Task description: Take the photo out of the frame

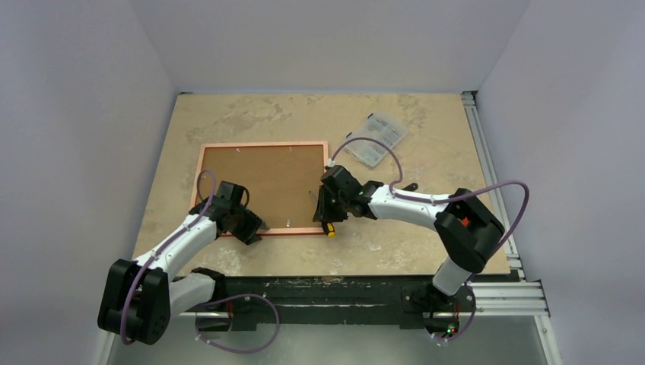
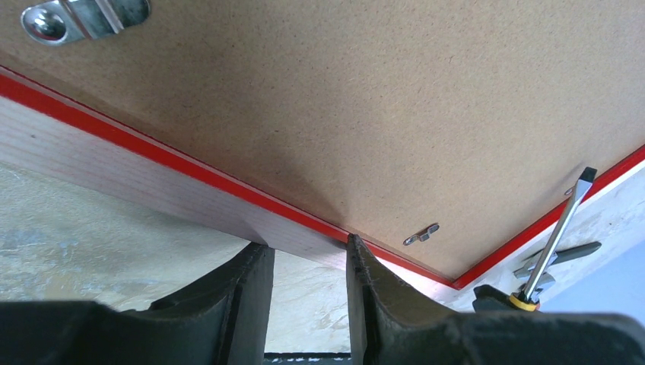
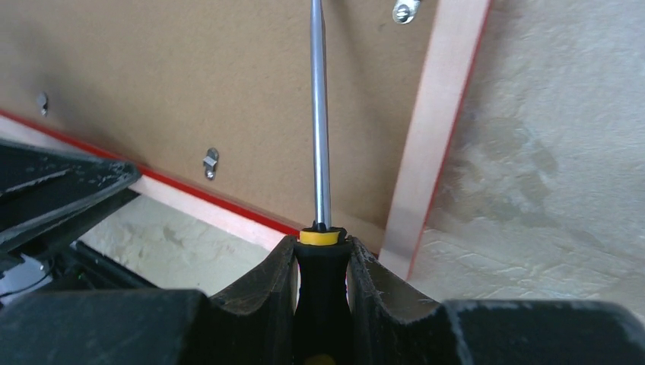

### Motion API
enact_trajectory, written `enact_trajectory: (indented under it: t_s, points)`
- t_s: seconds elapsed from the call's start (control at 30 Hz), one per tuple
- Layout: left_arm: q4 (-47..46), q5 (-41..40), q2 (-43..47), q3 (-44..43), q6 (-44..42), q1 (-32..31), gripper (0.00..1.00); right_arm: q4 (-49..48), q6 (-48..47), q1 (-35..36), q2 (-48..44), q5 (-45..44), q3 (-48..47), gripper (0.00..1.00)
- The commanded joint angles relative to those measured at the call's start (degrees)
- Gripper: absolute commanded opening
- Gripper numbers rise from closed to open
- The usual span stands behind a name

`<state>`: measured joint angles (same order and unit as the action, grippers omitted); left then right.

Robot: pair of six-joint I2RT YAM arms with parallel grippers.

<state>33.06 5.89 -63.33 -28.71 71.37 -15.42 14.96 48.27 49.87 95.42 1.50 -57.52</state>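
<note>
Right up close, the right pincer (image 3: 322,255) is squeezed shut on the black handle of a screwdriver (image 3: 322,152) with a yellow ring. Its long metal rod points out over brown board, close beside the right side of the frame (image 3: 437,114). Over on the other side, the left pincer (image 2: 304,262) has its two fingers apart with a gap between them. Their tips are up against the near side of the frame. The red frame lies flat on the desk (image 1: 380,251), back side up. The photo (image 1: 262,182) sits inside it, face down, so only its brown board back shows. Small metal clips (image 2: 420,234) sit along the edge of the board. Farther back on the desk, close beside the frame, lies a clear plastic box (image 1: 375,139).
</note>
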Motion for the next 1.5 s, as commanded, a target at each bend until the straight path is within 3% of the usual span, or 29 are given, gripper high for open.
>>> enact_trajectory:
  t_s: [0.0, 0.1, 0.4, 0.67, 1.47]
  points:
    - [1.9, -2.6, -0.6, 1.9, -4.1, -0.1, 0.34, -4.0, -3.7, 0.2, -2.5, 3.3, 0.4, 0.0]
    - [2.1, -2.7, -0.3, 1.9, -4.1, -0.1, 0.34, -0.4, -4.2, 0.1, -5.6, -0.9, -0.8, 0.0]
    - [2.7, -2.9, 0.0, 1.6, -4.0, -0.2, 0.34, 3.9, -1.9, 0.1, -9.3, -2.4, -0.7, 0.0]
    - [3.0, -2.9, 0.2, 1.4, -3.9, -0.1, 0.34, 5.9, 3.0, -2.2, -6.6, -1.7, 0.7, 0.0]
    - [2.5, -2.6, -0.4, 1.5, -3.8, -0.2, 0.34, 9.5, 4.8, -2.2, -0.8, -2.6, -2.7, 0.0]
